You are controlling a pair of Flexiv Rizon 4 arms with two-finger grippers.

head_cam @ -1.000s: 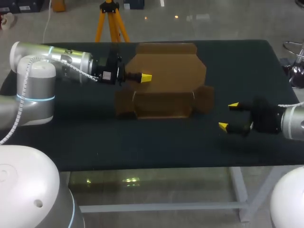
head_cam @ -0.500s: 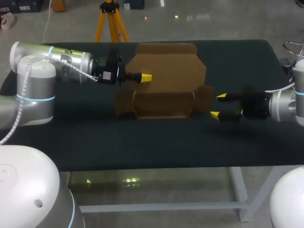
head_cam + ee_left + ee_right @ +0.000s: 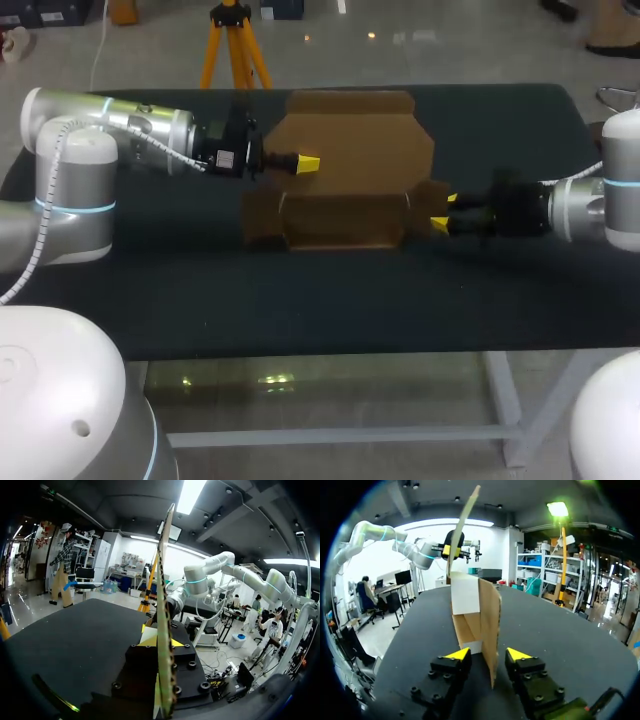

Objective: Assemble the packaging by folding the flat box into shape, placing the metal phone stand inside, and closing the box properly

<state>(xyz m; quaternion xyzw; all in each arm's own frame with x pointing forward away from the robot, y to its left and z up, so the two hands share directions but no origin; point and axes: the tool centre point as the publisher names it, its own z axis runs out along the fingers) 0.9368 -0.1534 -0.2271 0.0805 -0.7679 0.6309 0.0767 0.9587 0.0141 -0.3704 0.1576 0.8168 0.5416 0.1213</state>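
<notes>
Matte black table top (image 3: 300, 300) is pretty much the whole scene, plain dark surface running edge to edge with nothing printed on it that I can make out. Sitting around the middle of it, a bit toward the far side, is the brown cardboard box (image 3: 350, 150), only half folded: a low tray part at the near side with short walls up, and the big lid panel rising behind it. From the left wrist view that panel (image 3: 164, 580) shows edge-on, standing upright and running straight through the left gripper (image 3: 161, 639), yellow tips pressed on it from both sides, so it's clamped on the cardboard. In the head view that left gripper (image 3: 308, 163) sits at the panel's left edge, arm coming in level from the left. Over on the other side, the right gripper (image 3: 445, 210) is at the box's right side flap (image 3: 430, 200). Its own wrist view shows the flap (image 3: 490, 625) standing on edge between the two fingers of the right gripper (image 3: 487, 654), fingers spread with a sliver of gap each side, so not pinching. Left gripper body carries a small pale label (image 3: 222, 158), print too tiny to read.
</notes>
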